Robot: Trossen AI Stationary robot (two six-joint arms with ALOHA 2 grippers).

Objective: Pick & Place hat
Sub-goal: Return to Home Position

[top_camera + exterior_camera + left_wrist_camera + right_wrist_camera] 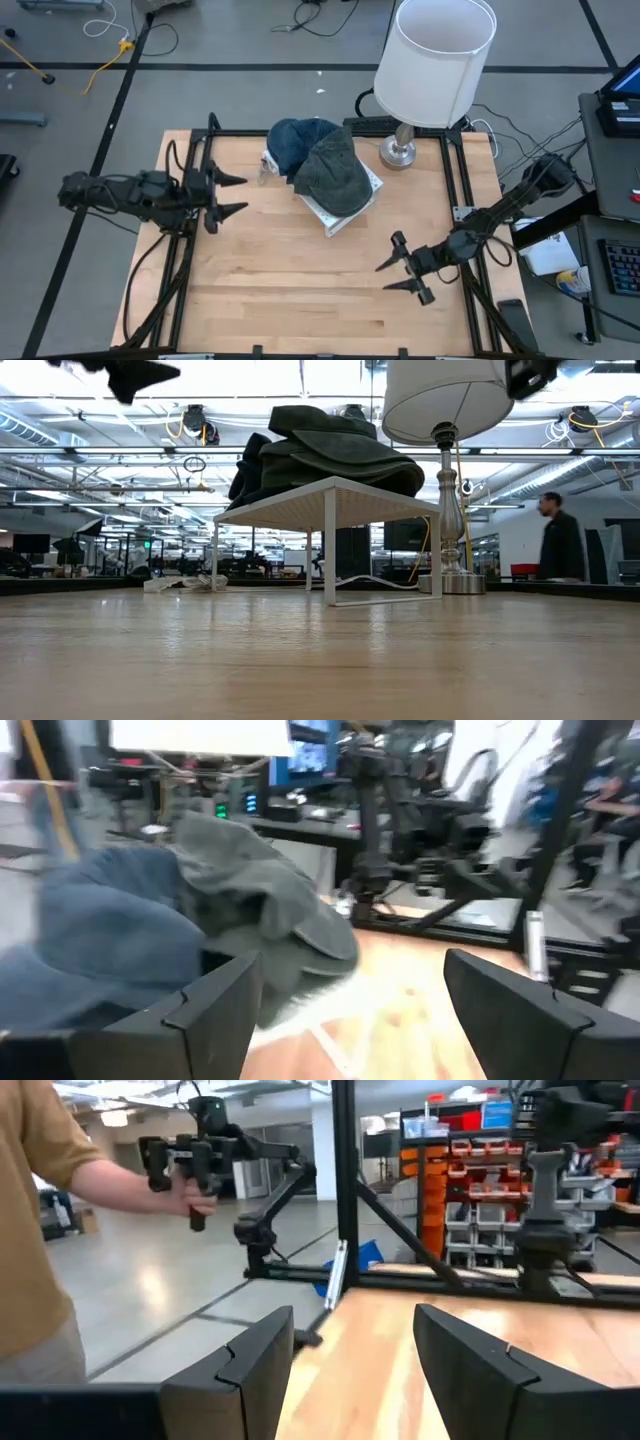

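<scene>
Caps heaped on white shelf, job looks done, so left gripper and right gripper hang clear, jaws open, holding nothing.

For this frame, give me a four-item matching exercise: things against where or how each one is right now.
Things:
1. gray cap
2. lamp
3. left gripper
4. right gripper

Places or states:
A. fingers open, empty, over bare wood on the right side of the table
B. standing beside the white shelf at the far edge
C. fingers open, empty, at the left side, pointing toward the shelf
D. lying on the shelf against the blue cap

Pairs: 1-D, 2-B, 3-C, 4-A
</scene>
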